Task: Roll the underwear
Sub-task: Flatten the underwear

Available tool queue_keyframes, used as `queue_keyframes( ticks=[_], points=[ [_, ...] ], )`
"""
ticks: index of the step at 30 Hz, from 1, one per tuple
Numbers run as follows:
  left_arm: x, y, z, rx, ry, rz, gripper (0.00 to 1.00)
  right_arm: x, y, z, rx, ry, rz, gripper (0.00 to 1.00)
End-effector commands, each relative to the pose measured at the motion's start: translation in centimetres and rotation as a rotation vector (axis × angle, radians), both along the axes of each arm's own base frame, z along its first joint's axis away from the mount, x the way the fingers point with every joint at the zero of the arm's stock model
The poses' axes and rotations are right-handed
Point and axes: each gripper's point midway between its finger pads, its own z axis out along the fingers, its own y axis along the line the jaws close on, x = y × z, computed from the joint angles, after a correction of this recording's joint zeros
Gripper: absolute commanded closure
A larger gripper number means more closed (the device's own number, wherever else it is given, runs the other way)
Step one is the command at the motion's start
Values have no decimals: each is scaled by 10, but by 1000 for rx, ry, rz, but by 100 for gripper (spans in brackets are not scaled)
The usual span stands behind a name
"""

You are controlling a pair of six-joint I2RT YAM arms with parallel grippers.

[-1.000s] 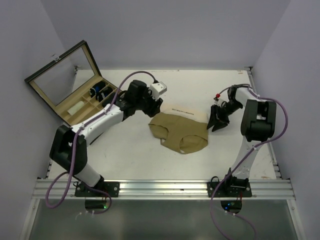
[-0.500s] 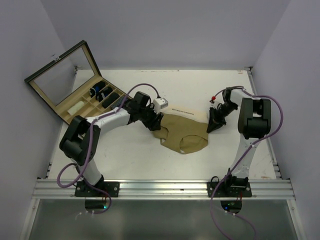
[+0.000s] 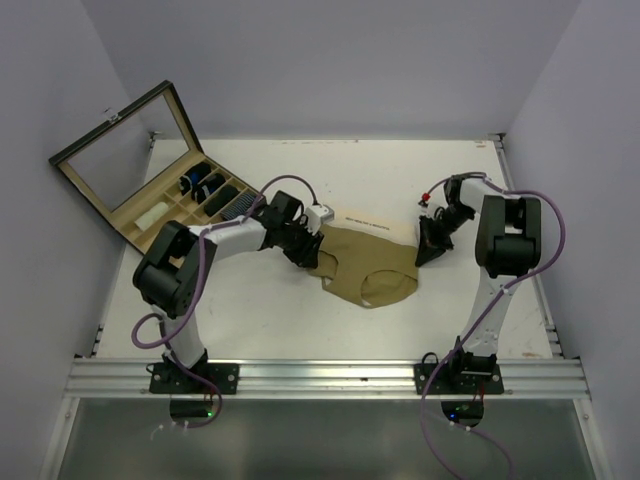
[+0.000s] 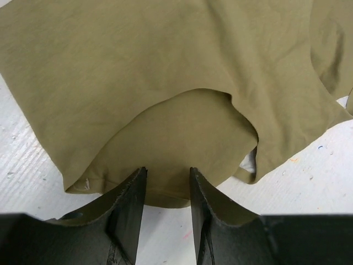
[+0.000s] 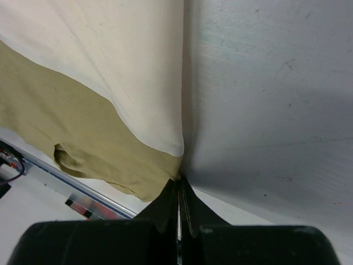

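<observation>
The olive underwear [image 3: 365, 268] lies flat mid-table, its cream band [image 3: 372, 224] toward the back. My left gripper [image 3: 308, 252] sits low at its left edge. In the left wrist view the underwear [image 4: 165, 83] fills the frame, and the left gripper [image 4: 167, 174] is open, its jaws straddling the folded hem with a gap between them. My right gripper [image 3: 426, 252] is at the garment's right corner. In the right wrist view the right gripper [image 5: 180, 181] is shut, pinching the corner of the underwear [image 5: 83, 132] just below the cream band [image 5: 127, 72].
An open wooden box [image 3: 150, 195] with a glass lid stands at the back left, dark rolled items in its compartments. A metal rail [image 3: 320, 378] runs along the near edge. Walls close in on the table at the left, back and right.
The left arm has come down and in to the underwear's left edge, its jaws narrowing. The right gripper has closed on the right corner.
</observation>
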Motion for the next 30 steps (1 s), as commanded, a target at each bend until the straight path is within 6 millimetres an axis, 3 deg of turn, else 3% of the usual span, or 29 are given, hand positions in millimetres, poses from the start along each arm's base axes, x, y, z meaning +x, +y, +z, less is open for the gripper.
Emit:
queue_keyframes(
  ticks=[1,10,15,17,19,21,28,30],
  points=[
    [12,19,-13,68,6,77,59,2,-11,-5,-35,-15,49,100],
    [10,31,-19,111,11,84,61,-2,-16,-2,-23,-13,70,100],
    [4,29,-19,97,33,59,58,-2,-17,1,-26,-19,95,92],
    [3,24,-15,76,34,32,53,-3,-18,8,-17,-22,109,83],
    [1,17,-3,30,25,0,45,2,-15,18,7,-51,122,76],
    [0,11,10,-10,-1,-35,38,12,-13,36,19,-103,128,75],
    [6,4,82,-103,-233,-155,31,52,13,93,96,-312,144,81],
    [-8,3,94,-140,-243,-225,33,62,29,100,99,-361,167,82]
  ],
)
